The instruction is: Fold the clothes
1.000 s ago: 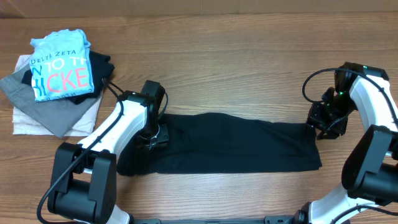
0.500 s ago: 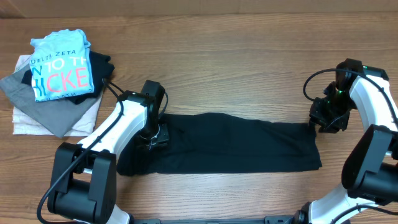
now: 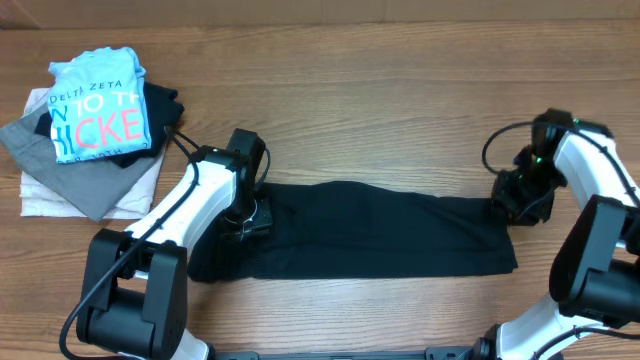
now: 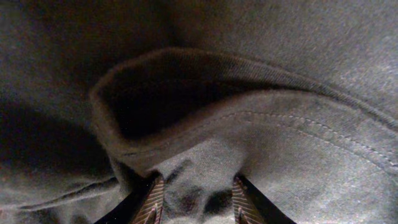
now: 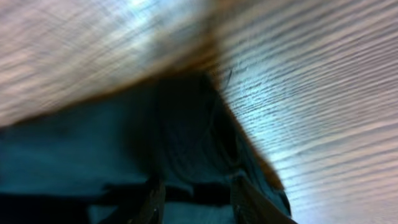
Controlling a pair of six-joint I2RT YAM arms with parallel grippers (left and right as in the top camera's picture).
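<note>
Across the table [image 3: 400, 100], black garment [image 3: 380, 232] lengthwise left-to-right — left end effector [image 4: 198, 190] part open over fabric (right end effector [image 3: 515, 200]: part open too).

We note white rounded shells on the left arm [image 3: 185, 205] and right arm [image 3: 592, 160], with black joints and bases. Behind the right claw [image 5: 196, 198] a black cable [image 3: 490, 150] loops beside a green light [image 3: 541, 157]. Fingers [image 4: 153, 200] of the left claw [image 4: 196, 198] carry ribbed brown pads edged black.

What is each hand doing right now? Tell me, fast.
Left hand: part open over the black garment.
Right hand: at the garment's right corner; the view is blurred, but the hand is part open.
</note>
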